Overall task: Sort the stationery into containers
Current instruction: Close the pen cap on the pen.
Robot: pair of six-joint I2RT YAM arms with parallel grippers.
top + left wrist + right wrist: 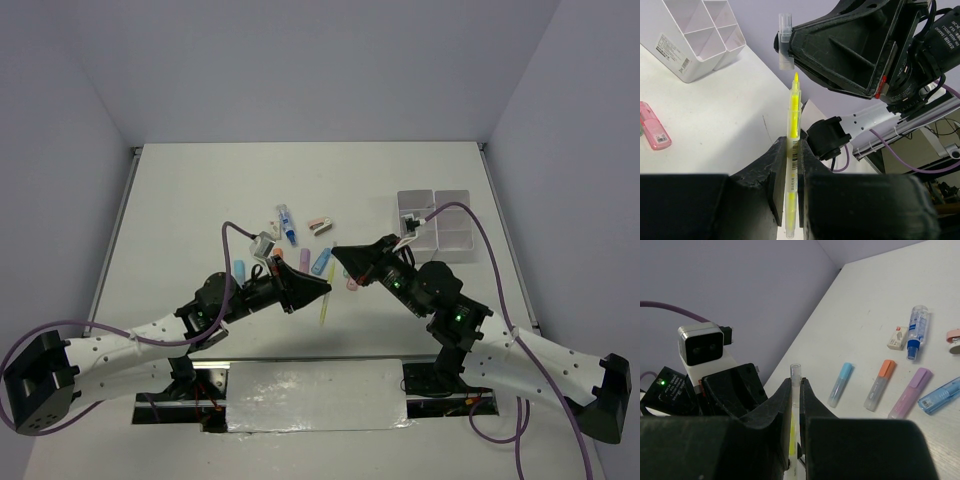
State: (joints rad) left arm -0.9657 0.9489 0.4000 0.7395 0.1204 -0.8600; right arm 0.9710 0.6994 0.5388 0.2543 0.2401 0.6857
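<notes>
Yellow highlighter (pixel 794 115) uncapped, held above the bench (pixel 200 200) between both arms.
I see the left tool (pixel 793 152) clenched on its barrel, tip bare. The right tool (pixel 796 387) pinches the clear cap (pixel 785 42) just above that tip. The containers (pixel 434 213) sit far right on the bench.

A white table (pixel 200 200) is seen, boxed in on three sides by pale lilac walls: back wall (pixel 310 60), left wall (pixel 50 150), right wall (pixel 570 140). Soft, even light is spread across the top. A shiny plate (pixel 315 395) is fixed at the near edge.
</notes>
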